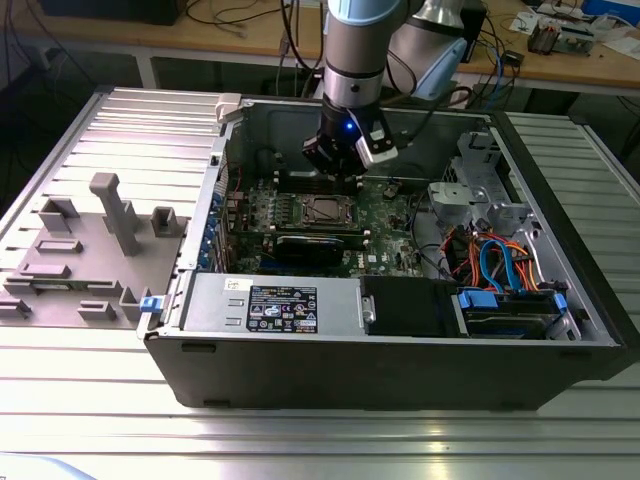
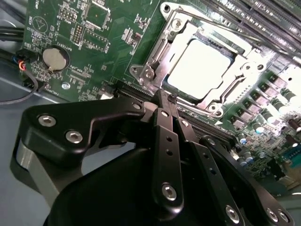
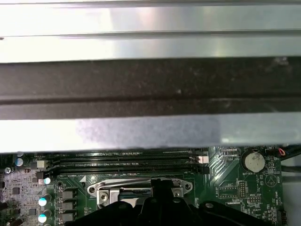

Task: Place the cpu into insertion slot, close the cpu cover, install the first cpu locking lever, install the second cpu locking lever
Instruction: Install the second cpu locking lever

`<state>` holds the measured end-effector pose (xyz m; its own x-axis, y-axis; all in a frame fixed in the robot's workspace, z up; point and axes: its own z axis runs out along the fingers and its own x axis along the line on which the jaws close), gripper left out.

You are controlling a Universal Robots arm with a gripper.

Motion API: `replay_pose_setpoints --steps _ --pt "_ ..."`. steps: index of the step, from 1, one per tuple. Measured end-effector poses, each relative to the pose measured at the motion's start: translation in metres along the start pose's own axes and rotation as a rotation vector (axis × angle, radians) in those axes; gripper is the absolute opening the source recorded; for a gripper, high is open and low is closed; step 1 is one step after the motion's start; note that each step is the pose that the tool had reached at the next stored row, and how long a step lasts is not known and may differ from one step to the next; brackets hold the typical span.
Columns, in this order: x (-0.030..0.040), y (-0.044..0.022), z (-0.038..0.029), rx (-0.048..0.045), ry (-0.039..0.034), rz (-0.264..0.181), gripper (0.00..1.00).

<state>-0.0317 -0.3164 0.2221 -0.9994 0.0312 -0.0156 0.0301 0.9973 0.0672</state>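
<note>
One cpu [image 2: 200,66], seated in the insertion slot [image 1: 323,209] near the middle of the green board [image 2: 108,33]; cpu cover [image 2: 160,52] lies closed over it. Gripper [image 2: 165,100], fingers pressed together, empty, beside the socket's edge. Risk: tip slipping onto the board, scraping components. Locking levers hard to make out; socket's near side hidden behind the gripper in one wrist view only.
</note>
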Motion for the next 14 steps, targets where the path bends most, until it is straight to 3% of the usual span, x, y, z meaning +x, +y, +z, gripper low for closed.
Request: replay_pose_setpoints --steps 14 --pt "-0.0002 -0.0055 -0.0004 0.0 0.0 0.0 0.11"
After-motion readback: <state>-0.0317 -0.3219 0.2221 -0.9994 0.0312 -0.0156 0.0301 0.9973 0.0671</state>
